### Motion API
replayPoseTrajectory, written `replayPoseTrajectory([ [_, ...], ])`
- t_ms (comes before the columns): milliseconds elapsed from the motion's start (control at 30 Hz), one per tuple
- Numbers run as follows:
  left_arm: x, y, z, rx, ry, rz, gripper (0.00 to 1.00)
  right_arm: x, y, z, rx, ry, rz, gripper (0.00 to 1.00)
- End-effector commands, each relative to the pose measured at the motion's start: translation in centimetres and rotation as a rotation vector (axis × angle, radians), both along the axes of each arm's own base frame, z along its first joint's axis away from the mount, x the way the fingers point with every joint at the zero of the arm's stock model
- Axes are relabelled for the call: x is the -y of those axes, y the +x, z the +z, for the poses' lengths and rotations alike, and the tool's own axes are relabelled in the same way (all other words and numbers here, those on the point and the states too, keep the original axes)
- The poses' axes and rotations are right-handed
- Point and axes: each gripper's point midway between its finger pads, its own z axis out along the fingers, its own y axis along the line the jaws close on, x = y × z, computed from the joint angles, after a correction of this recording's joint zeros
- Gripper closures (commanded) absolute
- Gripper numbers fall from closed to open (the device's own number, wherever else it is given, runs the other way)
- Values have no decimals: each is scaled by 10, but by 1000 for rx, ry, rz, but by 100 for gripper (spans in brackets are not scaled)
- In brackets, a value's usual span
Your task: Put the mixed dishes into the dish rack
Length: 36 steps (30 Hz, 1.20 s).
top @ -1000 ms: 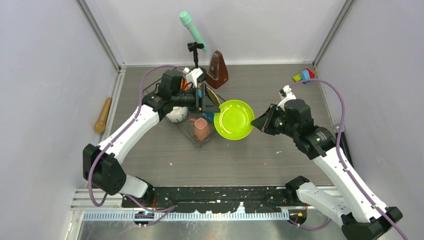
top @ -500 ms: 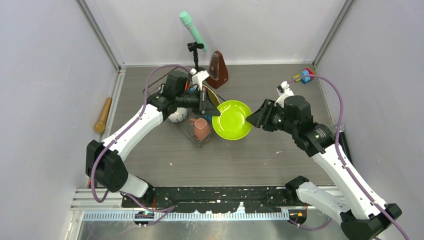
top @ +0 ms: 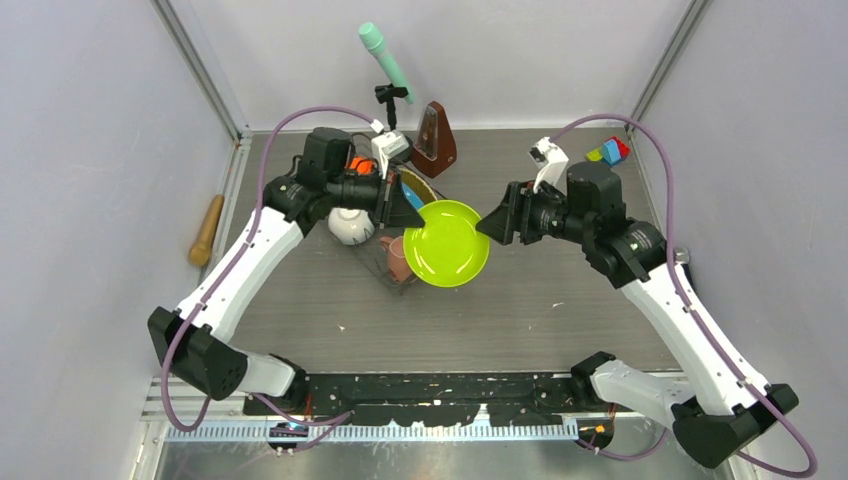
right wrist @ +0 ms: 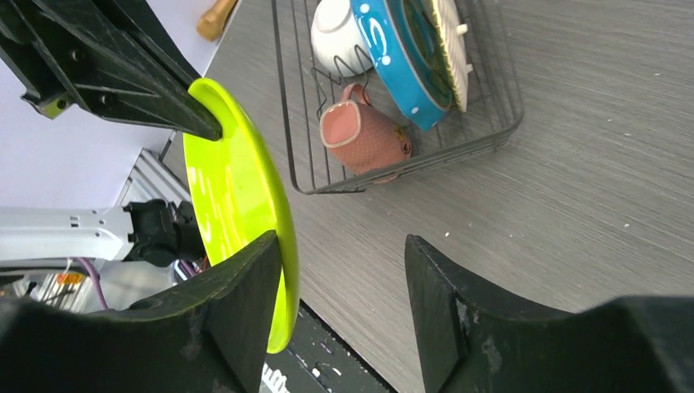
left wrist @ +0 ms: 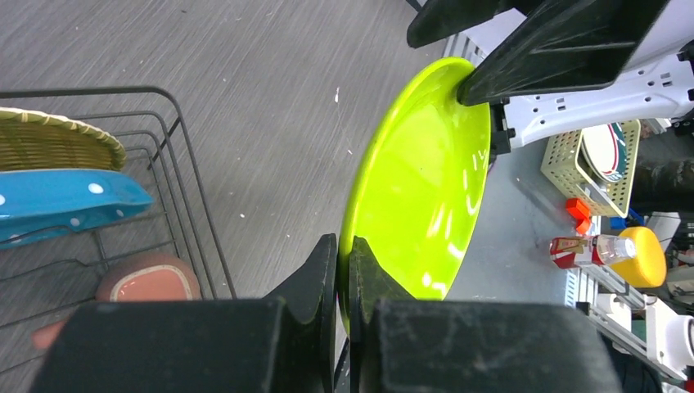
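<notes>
The lime-green plate [top: 446, 243] hangs on edge above the table, just right of the dish rack [top: 400, 285]. My left gripper [top: 405, 212] is shut on its left rim, and the left wrist view shows both fingers pinching the lime-green plate [left wrist: 425, 180]. My right gripper [top: 490, 225] stands open at the opposite rim; the lime-green plate [right wrist: 233, 205] rests against one finger of the right gripper [right wrist: 342, 246]. Inside the dish rack [right wrist: 491, 131] are the pinkish-tan mug [right wrist: 360, 135], blue dotted plate [right wrist: 401, 65], yellow woven plate [right wrist: 446, 41] and white bowl [right wrist: 340, 37]. An orange bowl [top: 360, 163] peeks out behind my left arm.
A brown metronome [top: 436, 140] and a microphone stand [top: 385, 60] are behind the rack. A wooden handle [top: 207, 230] lies by the left wall. Coloured blocks [top: 610, 152] sit at the back right corner.
My left gripper has shut on the plate's left rim. My right gripper has opened off the right rim. The plate has shifted slightly left and toward me.
</notes>
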Motion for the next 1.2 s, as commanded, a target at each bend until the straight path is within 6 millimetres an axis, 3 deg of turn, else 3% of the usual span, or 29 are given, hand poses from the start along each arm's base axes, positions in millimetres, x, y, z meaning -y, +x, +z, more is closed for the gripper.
replayPoseTrajectory([
  [0,1,-10,19,8,-60,-75,100,-13,-6,8,31,-11,120,41],
  [300,2,-7,20,4,-69,-71,100,-26,-4,12,12,25,161,67],
  [367,2,-6,19,5,-63,-62,100,-28,-2,12,7,24,160,82],
  [400,1,-3,18,6,-55,-48,95,-28,-1,11,5,19,155,94],
  [433,-1,0,16,4,-39,-22,85,-30,-1,13,12,15,157,98],
  [500,-8,7,12,-2,1,46,60,-31,3,16,33,-15,136,99],
  [600,-35,26,9,6,72,252,31,-26,17,16,88,-117,54,100],
  [733,-71,31,16,87,100,470,4,-22,37,25,164,-211,-58,100],
  [867,-122,36,5,74,192,765,0,-25,56,42,254,-258,-132,100],
  [1000,-163,34,-15,0,279,957,0,-49,65,62,391,-364,-150,100],
  [1167,-187,31,-48,-155,286,1089,0,-84,81,71,534,-542,-164,100],
])
